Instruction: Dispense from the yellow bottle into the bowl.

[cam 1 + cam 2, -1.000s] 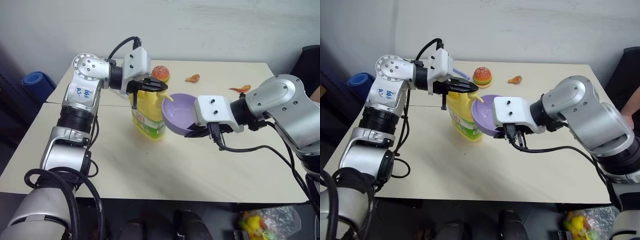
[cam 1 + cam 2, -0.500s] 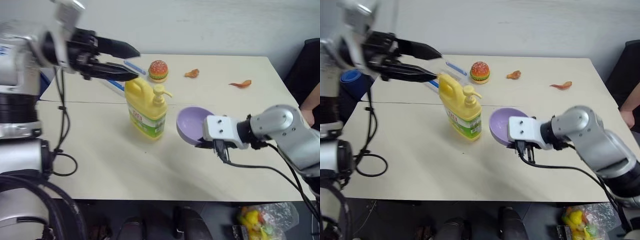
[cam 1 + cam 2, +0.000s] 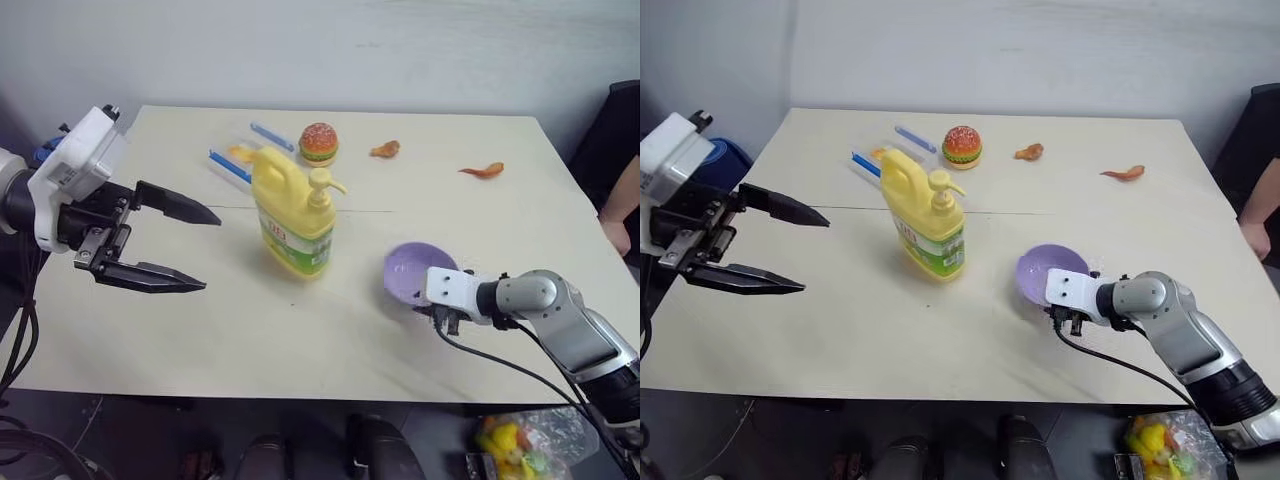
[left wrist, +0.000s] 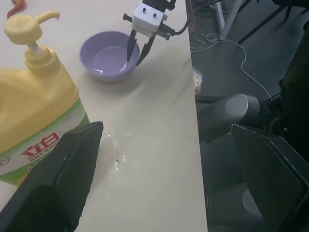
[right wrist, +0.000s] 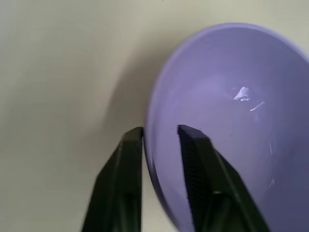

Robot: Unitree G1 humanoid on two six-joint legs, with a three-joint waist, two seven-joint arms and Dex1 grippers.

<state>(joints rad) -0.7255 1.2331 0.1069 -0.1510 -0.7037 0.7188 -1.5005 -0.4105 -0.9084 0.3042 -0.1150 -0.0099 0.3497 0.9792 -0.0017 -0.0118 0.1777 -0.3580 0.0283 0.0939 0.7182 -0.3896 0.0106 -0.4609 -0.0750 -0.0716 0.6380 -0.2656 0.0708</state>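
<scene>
Bottle (image 3: pixel 293 220): yellow jug with side handle and pump top, upright near the tabletop's middle, somewhat toward its left edge. Green-and-white label; red lettering reads 立白 in the left wrist view. No gripper touches it. A second ago the left fingers were over the pump head; they are clear of it now.

Bowl (image 3: pixel 416 274): lavender, plain, unmarked. On the tabletop to the right of the bottle, nearer the front edge, apart from the bottle. A second ago it was held up beside the pump spout; it is down on the table now. A small glossy patch shows inside it in the right wrist view.

Left gripper (image 3: pixel 197 250): over the tabletop's left edge, fingers spread wide, empty, pointing toward the bottle and well apart from it.

Right gripper (image 4: pixel 136 49): at the bowl's rim on its front-right side, one finger inside the wall and one outside, set slightly apart; the right wrist view leaves it unclear whether they press the rim.

Table (image 3: pixel 470 120): pale tabletop with a seam running across its middle.

Toy burger (image 3: pixel 319 141): near the back edge, behind the bottle.

Two small orange bits (image 3: pixel 384 150), (image 3: pixel 483 170): toward the back-right corner.

Clear item with blue strips (image 3: pixel 240 155): behind the bottle, left of the burger.
</scene>
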